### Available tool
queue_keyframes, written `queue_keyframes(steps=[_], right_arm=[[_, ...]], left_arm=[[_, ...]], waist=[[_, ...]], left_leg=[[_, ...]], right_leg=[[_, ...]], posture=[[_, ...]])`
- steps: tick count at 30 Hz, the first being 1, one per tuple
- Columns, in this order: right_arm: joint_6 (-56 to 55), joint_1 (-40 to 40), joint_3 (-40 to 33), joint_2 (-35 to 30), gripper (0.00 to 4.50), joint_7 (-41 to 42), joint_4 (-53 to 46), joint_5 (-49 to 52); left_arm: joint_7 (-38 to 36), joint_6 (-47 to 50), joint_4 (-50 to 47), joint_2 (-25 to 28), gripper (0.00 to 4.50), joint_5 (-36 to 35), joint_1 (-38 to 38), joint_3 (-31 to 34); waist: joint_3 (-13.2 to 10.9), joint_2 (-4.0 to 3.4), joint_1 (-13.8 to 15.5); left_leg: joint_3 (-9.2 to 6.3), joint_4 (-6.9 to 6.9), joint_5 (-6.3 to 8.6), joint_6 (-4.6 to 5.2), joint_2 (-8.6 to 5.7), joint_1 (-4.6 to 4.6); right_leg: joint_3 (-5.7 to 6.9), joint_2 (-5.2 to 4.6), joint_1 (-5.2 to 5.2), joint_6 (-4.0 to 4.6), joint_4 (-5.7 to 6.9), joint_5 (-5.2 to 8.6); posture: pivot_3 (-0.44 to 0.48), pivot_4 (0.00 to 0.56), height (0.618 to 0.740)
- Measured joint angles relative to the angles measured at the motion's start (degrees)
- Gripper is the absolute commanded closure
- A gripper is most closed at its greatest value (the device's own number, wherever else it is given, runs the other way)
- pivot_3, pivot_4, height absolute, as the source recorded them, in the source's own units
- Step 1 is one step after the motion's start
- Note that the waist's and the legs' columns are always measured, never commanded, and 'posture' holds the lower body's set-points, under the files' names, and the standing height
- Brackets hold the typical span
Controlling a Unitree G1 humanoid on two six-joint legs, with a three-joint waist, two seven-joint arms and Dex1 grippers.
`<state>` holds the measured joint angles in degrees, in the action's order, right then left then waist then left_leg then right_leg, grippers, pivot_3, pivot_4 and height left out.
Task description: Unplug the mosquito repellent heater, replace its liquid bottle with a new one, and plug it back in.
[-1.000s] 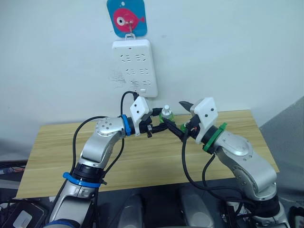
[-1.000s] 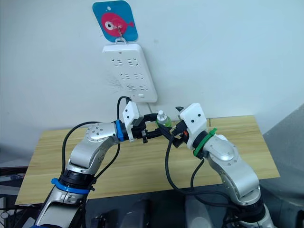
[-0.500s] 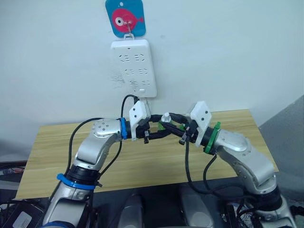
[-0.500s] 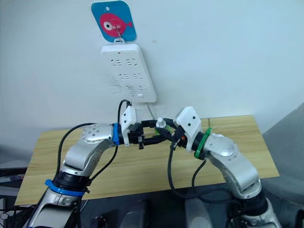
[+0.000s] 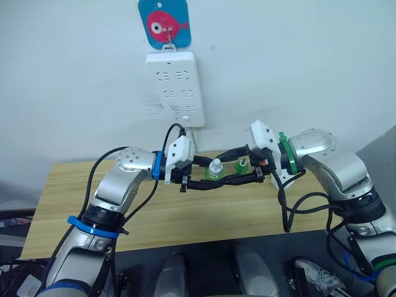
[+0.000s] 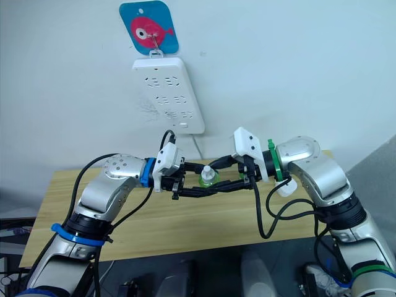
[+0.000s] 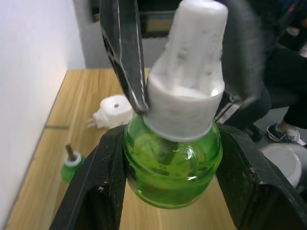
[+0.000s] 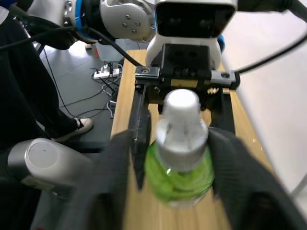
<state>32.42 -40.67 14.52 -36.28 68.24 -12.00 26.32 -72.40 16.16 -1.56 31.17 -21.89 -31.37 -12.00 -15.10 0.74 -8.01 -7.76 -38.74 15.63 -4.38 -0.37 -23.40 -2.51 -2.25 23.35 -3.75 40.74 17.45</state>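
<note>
Left wrist view | left tool (image 7: 168,191) pinching green bottle (image 7: 172,165) | white heater (image 7: 114,111) on table (image 7: 86,96), vent up

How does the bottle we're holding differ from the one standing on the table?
The held bottle wears a white cap; the table bottle is uncapped, its dark wick bare. The held bottle is clamped in the left end effector above the table; the table bottle stands free by the wall. Both are green and upright.
</note>
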Motion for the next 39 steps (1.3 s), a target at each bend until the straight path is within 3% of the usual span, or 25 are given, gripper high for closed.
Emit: queue_keyframes(steps=[3,6,10,14,19,24,31,39], right_arm=[[0.05,1.53,-4.52,-3.49,0.0,-2.58,0.36,-0.55],[2.2,6.46,-8.27,-6.54,0.0,-4.46,-2.53,-0.09],[6.96,12.66,-10.77,-6.1,0.0,-9.72,-13.32,2.82],[11.64,14.83,-11.13,-0.26,0.0,-20.07,-23.2,4.41],[13.57,14.84,-8.31,4.29,0.0,-29.37,-24.93,1.93],[13.02,13.16,-3.88,5.18,0.0,-30.91,-22.39,-0.52],[11.86,9.77,-4.84,6.26,0.0,-30.72,-17.33,-0.29],[11.35,12.91,-8.09,-0.97,0.0,-25.58,-17.82,2.14]], left_arm=[[2.66,1.28,-0.2,-1.04,2.24,-0.37,1.57,0.99],[4.81,1.3,-0.18,-2.12,2.24,-0.29,2.13,1.2],[6.2,1.3,-0.26,-3.19,2.24,-0.27,2.06,1.19],[6.74,1.06,-0.09,-3.8,2.24,-0.18,1.68,1.17],[6.54,0.5,0.04,-4.48,2.24,0.43,1.01,1.1],[6.45,0.69,0.05,-5.24,2.24,0.54,0.79,0.89],[6.05,0.79,-0.16,-5.51,2.24,0.56,1.04,0.27],[6.83,1.08,-0.19,-5.38,2.24,0.6,1.67,0.09]], waist=[[0.0,0.0,0.27],[0.0,0.0,0.25],[0.01,-0.02,-0.22],[0.03,-0.03,-0.3],[0.07,-0.04,-0.07],[0.08,-0.05,-0.3],[0.12,-0.04,-0.29],[0.13,-0.04,-0.12]], left_leg=[[-0.01,-0.03,0.04,0.07,-0.04,-0.02],[0.01,-0.02,0.06,0.11,-0.04,-0.04],[0.04,0.0,0.08,0.14,0.02,-0.03],[0.01,-0.04,0.08,0.15,0.04,-0.01],[0.02,-0.05,0.02,0.04,-0.01,-0.01],[0.03,-0.03,-0.02,-0.03,-0.01,-0.01],[0.03,-0.02,-0.02,-0.03,-0.02,-0.02],[0.01,-0.02,0.0,0.01,-0.02,-0.02]], right_leg=[[0.0,-0.05,-0.02,0.0,0.0,0.0],[0.01,-0.05,-0.01,0.0,-0.02,0.0],[-0.03,0.0,0.02,0.0,0.04,0.0],[-0.03,0.04,0.02,0.0,0.12,0.0],[-0.05,0.01,0.01,0.0,0.08,0.0],[-0.04,0.01,0.01,0.0,0.05,0.0],[-0.03,0.0,0.01,0.0,0.05,0.0],[-0.02,-0.01,0.01,0.0,0.04,0.0]], posture=[[-0.176,0.203,0.734],[-0.181,0.202,0.734],[-0.196,0.194,0.734],[-0.208,0.188,0.734],[-0.214,0.184,0.734],[-0.207,0.174,0.734],[-0.202,0.171,0.734],[-0.204,0.171,0.734]])
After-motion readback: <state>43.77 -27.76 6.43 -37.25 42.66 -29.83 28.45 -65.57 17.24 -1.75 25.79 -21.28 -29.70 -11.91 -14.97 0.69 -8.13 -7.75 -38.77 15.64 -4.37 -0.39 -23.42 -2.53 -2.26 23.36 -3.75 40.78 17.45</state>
